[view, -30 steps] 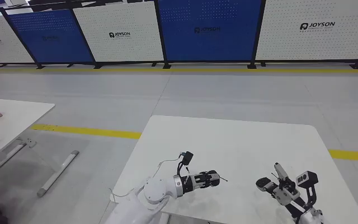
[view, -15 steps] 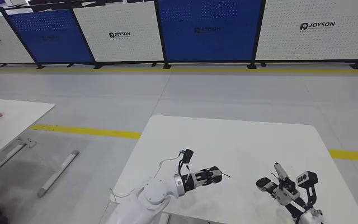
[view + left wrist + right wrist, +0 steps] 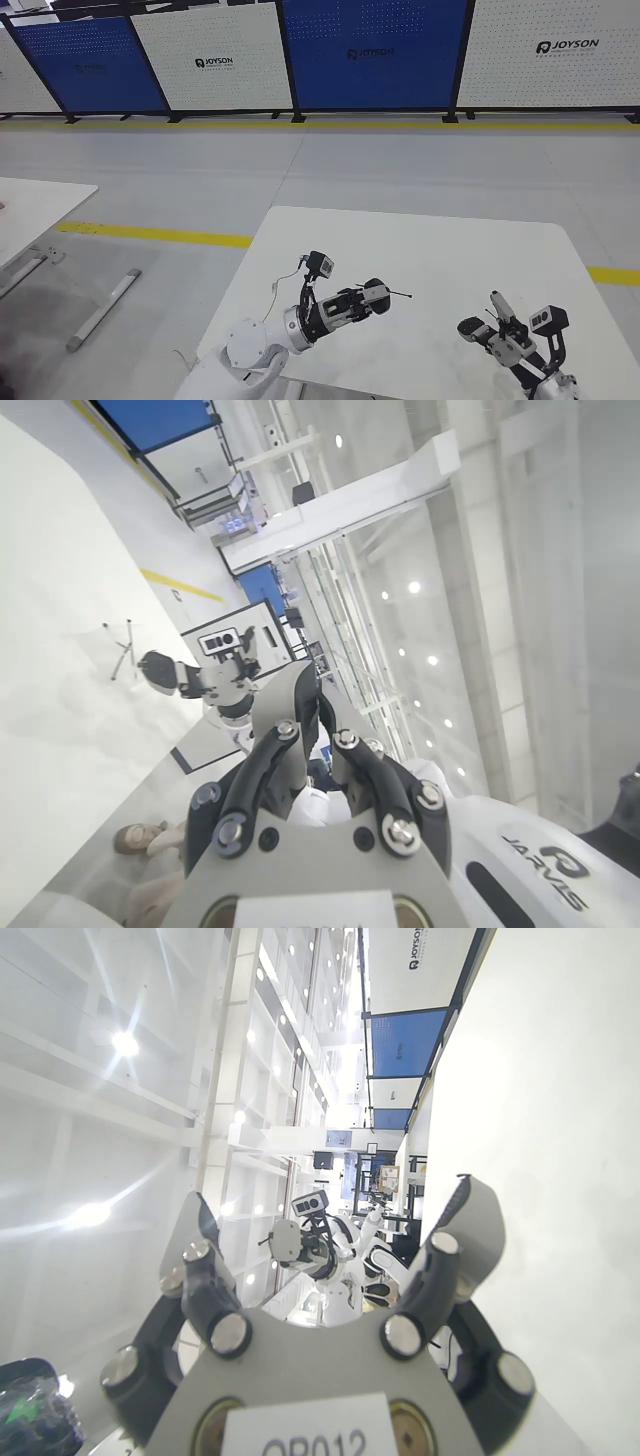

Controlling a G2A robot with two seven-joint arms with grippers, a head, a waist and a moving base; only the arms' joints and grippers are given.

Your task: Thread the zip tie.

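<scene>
The left end effector is held above the white desk, near its front edge. Its fingers are pinched together on a thin black zip tie, which sticks out sideways toward the right arm. The right end effector is well apart, by the desk's front right corner, with its jaws spread wide.

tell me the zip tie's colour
Black; zip tie in the left gripper, clearest in the top view.

Open table between left hand and right hand, well apart
</scene>
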